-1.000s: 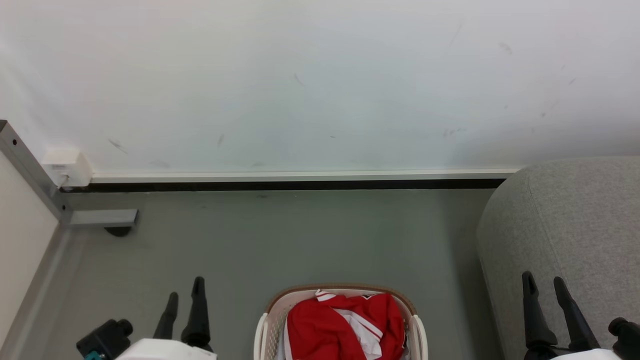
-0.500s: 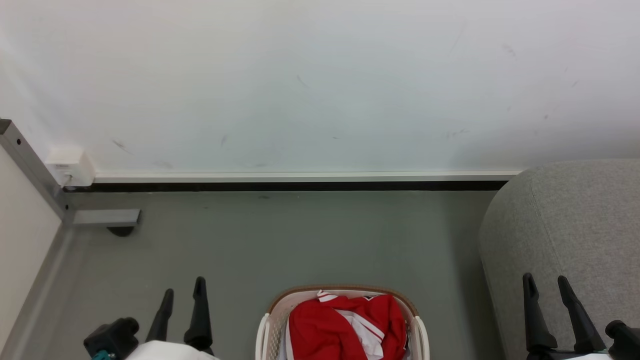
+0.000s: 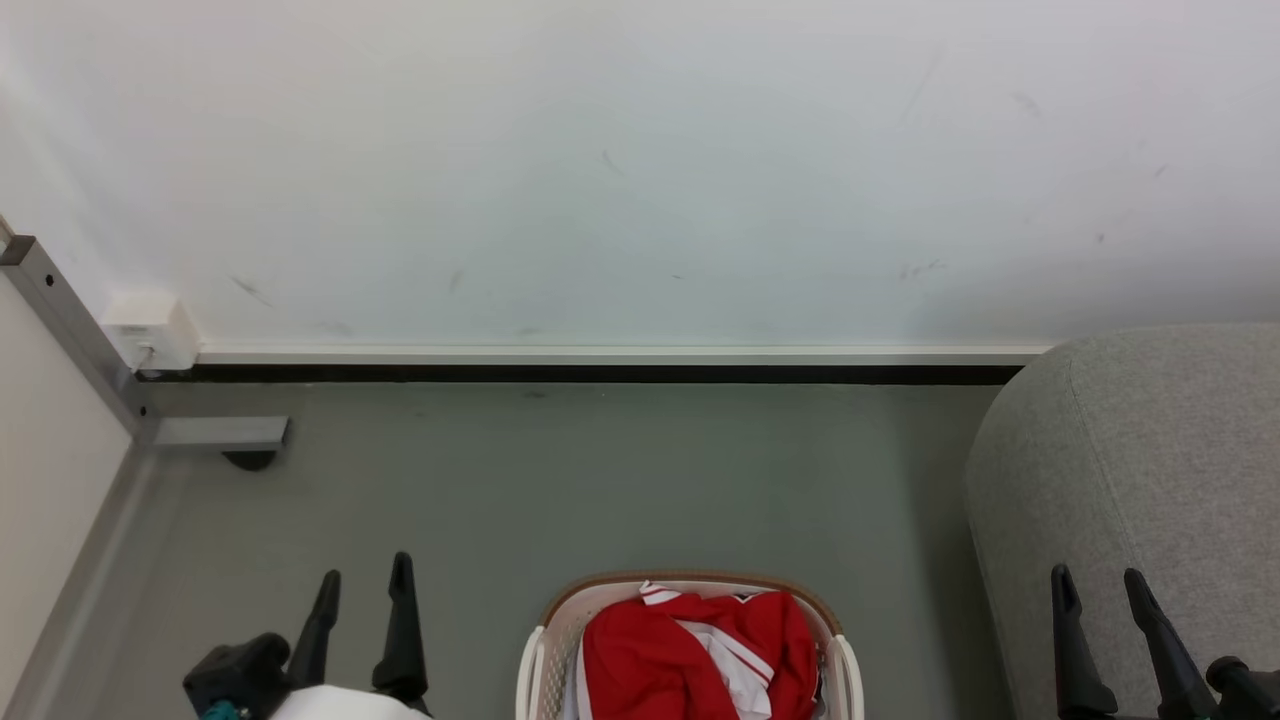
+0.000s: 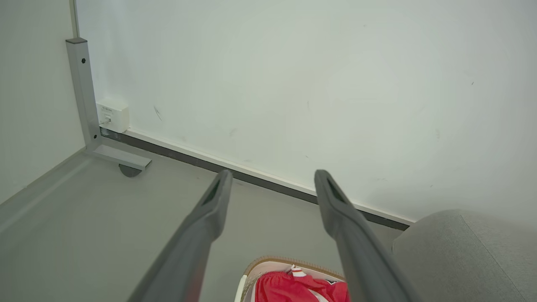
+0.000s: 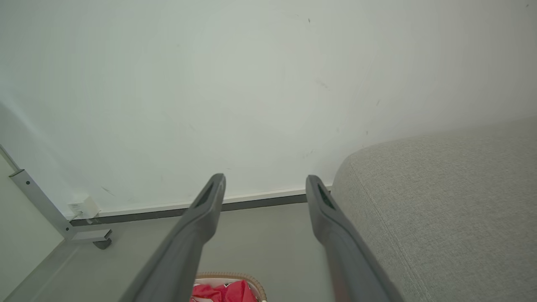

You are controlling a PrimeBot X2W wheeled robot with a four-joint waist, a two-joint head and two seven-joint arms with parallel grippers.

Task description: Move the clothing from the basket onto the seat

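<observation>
The red clothing (image 3: 665,660) with white stripe trim lies bunched inside the cream basket (image 3: 560,608), which stands on the floor at the bottom middle of the head view. The grey sofa seat (image 3: 1160,440) rises to the right of it. My left gripper (image 3: 365,578) hangs open to the left of the basket, fingers apart and empty. My right gripper (image 3: 1098,580) is open in front of the sofa's side. In the left wrist view the clothing (image 4: 293,289) and basket rim (image 4: 268,261) peek in below the open gripper (image 4: 272,176). The right wrist view shows its open gripper (image 5: 264,180), clothing (image 5: 226,292) and sofa (image 5: 440,201).
A white wall (image 3: 640,160) with a dark baseboard (image 3: 600,373) runs across the back. A grey metal post with a foot (image 3: 215,433) and a small white box (image 3: 150,330) stand in the left corner. Grey floor (image 3: 600,480) spreads between wall and basket.
The head view has shifted a little, so everything sits slightly more to the right. The right gripper appears slightly lower in the frame and both stay open; the clothing rests unmoved in the basket.
</observation>
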